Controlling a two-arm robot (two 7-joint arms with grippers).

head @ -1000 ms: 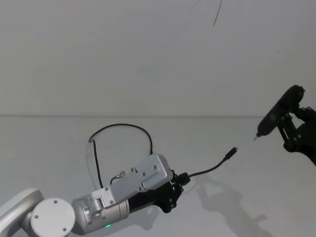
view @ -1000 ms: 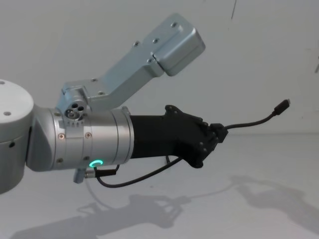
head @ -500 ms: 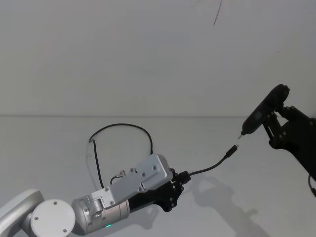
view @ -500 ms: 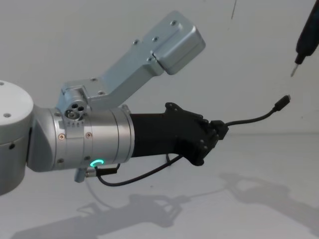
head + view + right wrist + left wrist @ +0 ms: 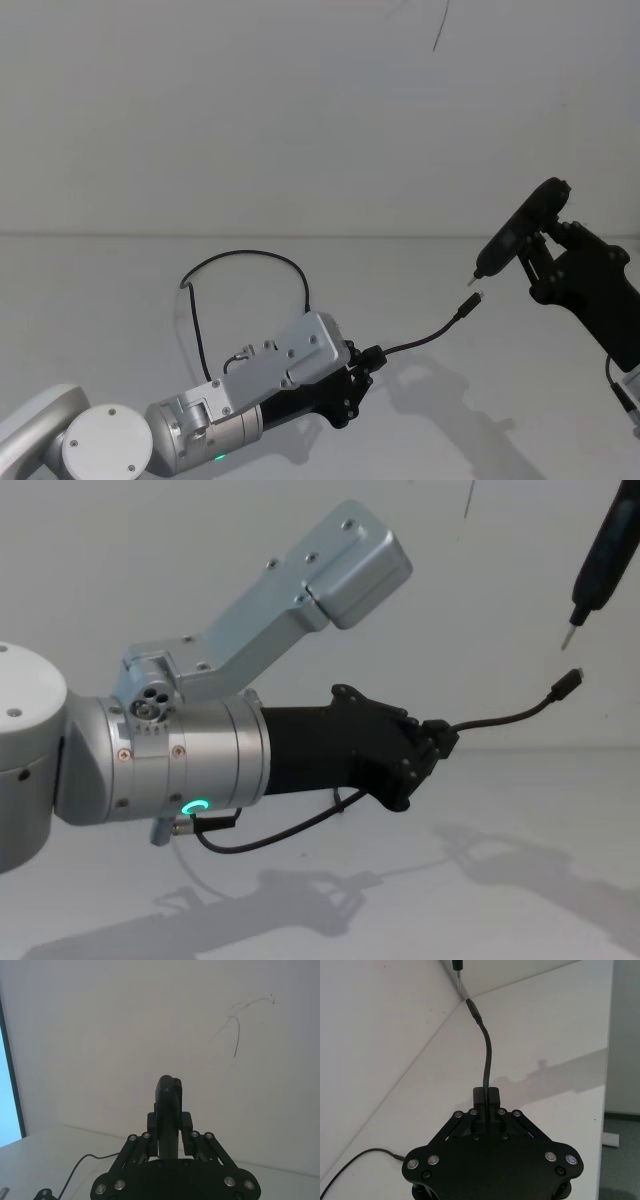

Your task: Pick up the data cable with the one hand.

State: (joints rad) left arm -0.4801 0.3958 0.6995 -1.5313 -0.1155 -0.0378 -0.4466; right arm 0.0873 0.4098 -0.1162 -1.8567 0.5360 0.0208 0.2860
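Low over desk (image 5: 120, 300), left hand (image 5: 365, 362) clamped on cable (image 5: 425, 340) near one end, free plug (image 5: 571, 683) sticking out in air twd right. Hand's own lead loops behind arm. Right hand (image 5: 545, 255) clamped on pen tool (image 5: 518, 232), tip just above plug, not touching. Advice: keep grip firm, hold steady, no jerks, else plug end whips.

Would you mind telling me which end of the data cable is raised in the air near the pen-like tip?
The plug end of the data cable jutting out of the left tool, lifted just below the pen-like tip. The other end is out of sight.
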